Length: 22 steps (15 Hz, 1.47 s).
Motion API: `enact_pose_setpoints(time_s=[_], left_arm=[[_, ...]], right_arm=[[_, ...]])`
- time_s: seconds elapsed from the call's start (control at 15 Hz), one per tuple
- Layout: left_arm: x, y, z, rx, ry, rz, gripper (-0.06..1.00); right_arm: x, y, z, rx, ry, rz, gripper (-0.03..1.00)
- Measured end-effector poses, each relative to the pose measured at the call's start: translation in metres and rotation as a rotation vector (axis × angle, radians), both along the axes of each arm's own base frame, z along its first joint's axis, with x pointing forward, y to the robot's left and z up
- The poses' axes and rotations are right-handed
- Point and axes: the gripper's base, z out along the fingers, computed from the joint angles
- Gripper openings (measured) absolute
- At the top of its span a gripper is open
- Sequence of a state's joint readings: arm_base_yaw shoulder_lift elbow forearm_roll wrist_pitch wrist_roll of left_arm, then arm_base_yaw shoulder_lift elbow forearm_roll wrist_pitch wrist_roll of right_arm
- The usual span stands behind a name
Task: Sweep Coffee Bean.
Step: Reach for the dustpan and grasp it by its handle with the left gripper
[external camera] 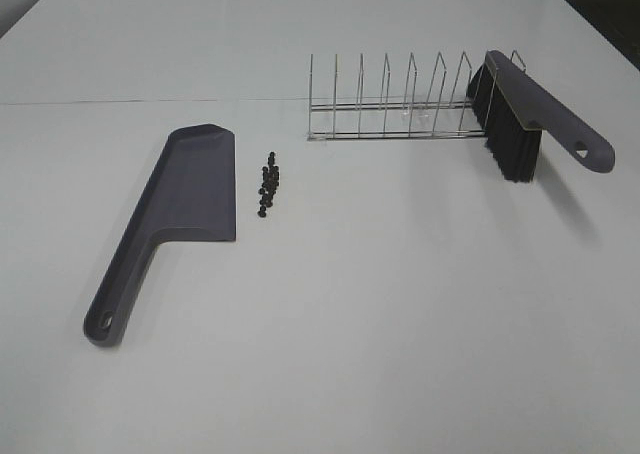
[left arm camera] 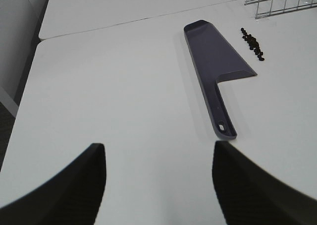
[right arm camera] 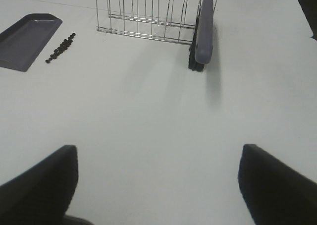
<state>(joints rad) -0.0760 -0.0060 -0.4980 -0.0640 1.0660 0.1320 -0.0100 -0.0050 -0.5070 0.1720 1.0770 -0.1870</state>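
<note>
Both grippers partly open, holding nothing.
Left gripper (left arm camera: 158,145) and right gripper (right arm camera: 158,148) hang nearest. Beyond them the dustpan (external camera: 190,189) lies flat, coffee bean (external camera: 267,184) cluster just beside its lip: light, hard, probably rolls, so sweep. Farthest, the brush (external camera: 515,124) leans in the wire rack (external camera: 390,104); grip its handle.

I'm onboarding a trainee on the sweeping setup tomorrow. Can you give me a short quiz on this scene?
1. True or false: the small dark coffee beans lie inside the flat grey plastic dustpan.
2. The grey-handled, black-bristled brush rests: A) at the end of the chrome wire rack; B) on the dustpan; C) in a pincer.
3. Fill in: the left pincer and right pincer are both ____.
Key: 1 false, they lie on the white table beside it; 2 A; 3 open.
</note>
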Motion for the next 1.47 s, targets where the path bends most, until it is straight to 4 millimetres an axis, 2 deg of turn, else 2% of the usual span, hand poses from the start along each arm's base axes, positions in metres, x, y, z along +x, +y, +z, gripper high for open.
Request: enact_pose_setpoints(time_s=[1.13, 1.33, 1.47], left_arm=[[0.0, 0.0, 0.0, 0.0, -0.003, 0.0, 0.57], [0.011, -0.001, 0.02, -0.007, -0.006, -0.001, 0.57], [0.036, -0.004, 0.041, -0.008, 0.077, -0.003, 0.57]], right_arm=[[0.0, 0.0, 0.0, 0.0, 0.0, 0.0, 0.74], [0.0, 0.0, 0.0, 0.0, 0.0, 0.0, 0.74], [0.0, 0.0, 0.0, 0.0, 0.0, 0.0, 0.74]])
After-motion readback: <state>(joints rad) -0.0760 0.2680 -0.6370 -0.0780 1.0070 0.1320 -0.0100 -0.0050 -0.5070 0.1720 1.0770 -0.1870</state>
